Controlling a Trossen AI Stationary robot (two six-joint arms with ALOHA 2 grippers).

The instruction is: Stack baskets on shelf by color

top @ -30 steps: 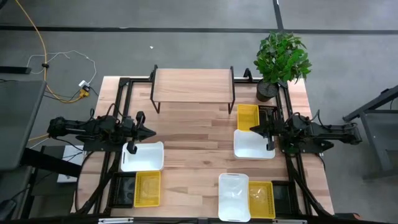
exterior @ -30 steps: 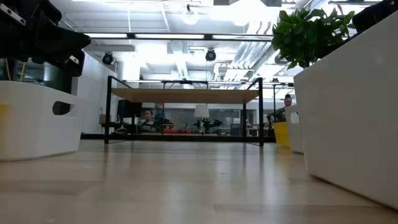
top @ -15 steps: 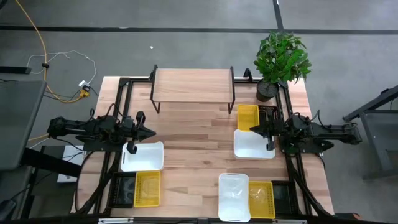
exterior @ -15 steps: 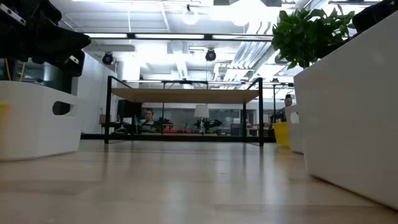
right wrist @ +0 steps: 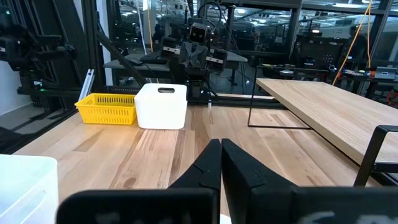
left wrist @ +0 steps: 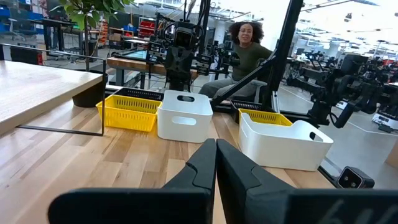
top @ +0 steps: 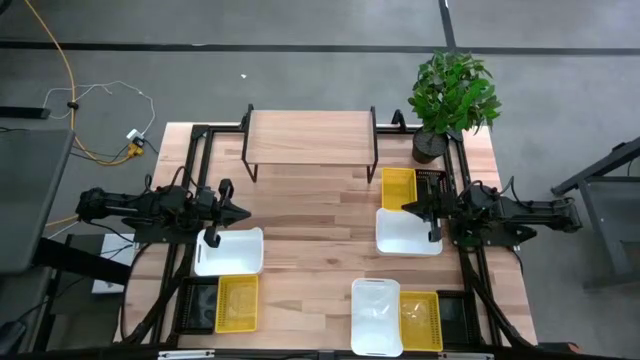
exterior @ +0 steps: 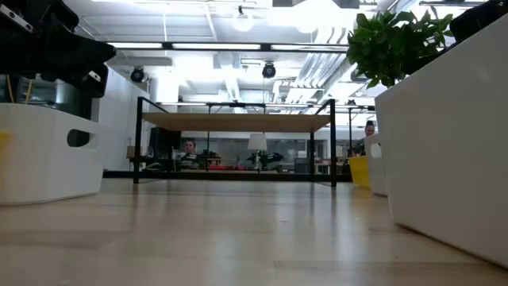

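The shelf (top: 310,135), a light wooden top on thin black legs, stands bare at the table's far middle. Several baskets sit on their bottoms on the tabletop. On the left are a white one (top: 230,250) and a yellow one (top: 237,303). On the right are a yellow one (top: 398,187) and a white one (top: 408,232). At the near edge are a white one (top: 376,316) and a yellow one (top: 420,320). My left gripper (top: 245,212) (left wrist: 216,149) hovers shut at the left, pointing level toward the right. My right gripper (top: 405,208) (right wrist: 221,147) hovers shut at the right, above its baskets, facing the left one.
A potted plant (top: 448,95) stands at the table's far right corner beside the shelf. Bare wood (top: 310,215) lies between the two grippers, in front of the shelf. A person (left wrist: 249,50) sits beyond the table's right side.
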